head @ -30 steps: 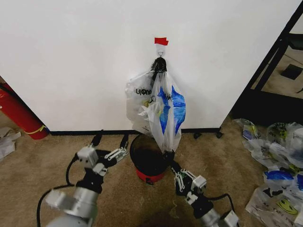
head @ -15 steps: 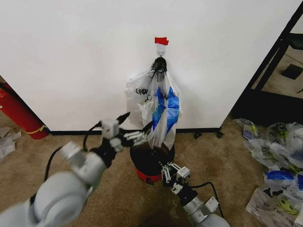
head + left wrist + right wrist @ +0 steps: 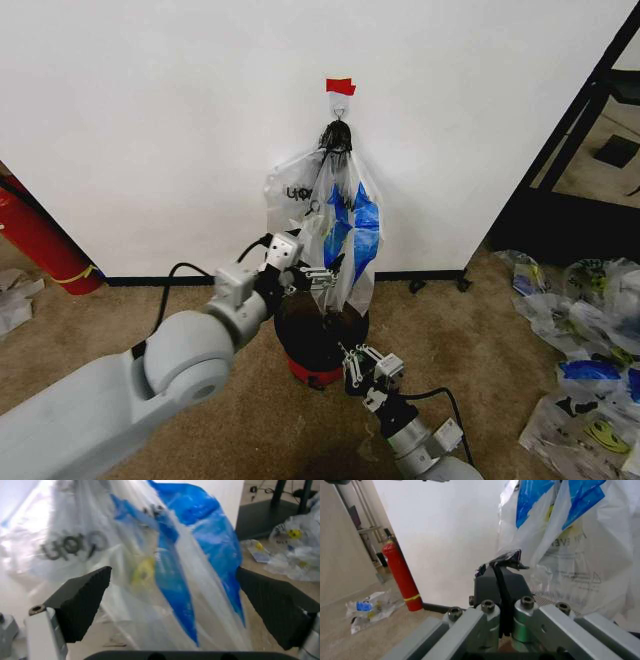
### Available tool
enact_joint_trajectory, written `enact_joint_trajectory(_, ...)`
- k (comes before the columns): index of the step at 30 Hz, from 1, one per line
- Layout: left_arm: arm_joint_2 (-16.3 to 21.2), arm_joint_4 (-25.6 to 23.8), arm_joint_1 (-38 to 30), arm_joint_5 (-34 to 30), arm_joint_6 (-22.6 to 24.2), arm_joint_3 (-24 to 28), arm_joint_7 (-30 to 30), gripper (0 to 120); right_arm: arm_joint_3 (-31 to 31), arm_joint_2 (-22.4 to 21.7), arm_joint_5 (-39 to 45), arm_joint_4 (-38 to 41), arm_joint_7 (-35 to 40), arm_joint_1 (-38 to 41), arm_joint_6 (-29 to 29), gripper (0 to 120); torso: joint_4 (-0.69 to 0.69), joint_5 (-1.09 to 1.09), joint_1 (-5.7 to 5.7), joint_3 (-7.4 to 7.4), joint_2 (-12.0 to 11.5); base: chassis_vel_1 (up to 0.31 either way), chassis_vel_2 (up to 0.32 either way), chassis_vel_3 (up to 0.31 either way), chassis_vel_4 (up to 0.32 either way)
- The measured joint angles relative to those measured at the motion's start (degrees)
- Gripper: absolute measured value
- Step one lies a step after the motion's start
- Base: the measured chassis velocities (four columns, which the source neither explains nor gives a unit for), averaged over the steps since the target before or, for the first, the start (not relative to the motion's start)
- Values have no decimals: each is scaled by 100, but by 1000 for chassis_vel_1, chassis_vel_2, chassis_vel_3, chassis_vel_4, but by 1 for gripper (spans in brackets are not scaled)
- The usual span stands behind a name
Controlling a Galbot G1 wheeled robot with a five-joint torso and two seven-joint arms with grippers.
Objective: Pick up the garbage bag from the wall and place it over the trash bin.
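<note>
Head view: garbage bag (image 3: pixel 350 235) behind left gripper's (image 3: pixel 325 275) fingertips.

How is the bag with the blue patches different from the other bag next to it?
The thin whitish plastic bag with blue patches hangs in front; the whitish bag with dark lettering hangs behind, toward the robot's left. The blue one reaches down to the round black bin; the lettered one ends higher. Both hang from the same wall hook.

Garbage bag (image 3: pixel 352 240) hangs on wall (image 3: pixel 160 120) (above trash bin (image 3: pixel 305 345)).
</note>
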Motion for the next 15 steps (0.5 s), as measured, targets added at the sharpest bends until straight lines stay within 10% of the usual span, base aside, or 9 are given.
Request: enact_joint_trajectory(15,-321,524,-476,231,213,520,-282,72,184,25,27,113,2,-208,39,0,1,0,0,0,1,0,0,0,0)
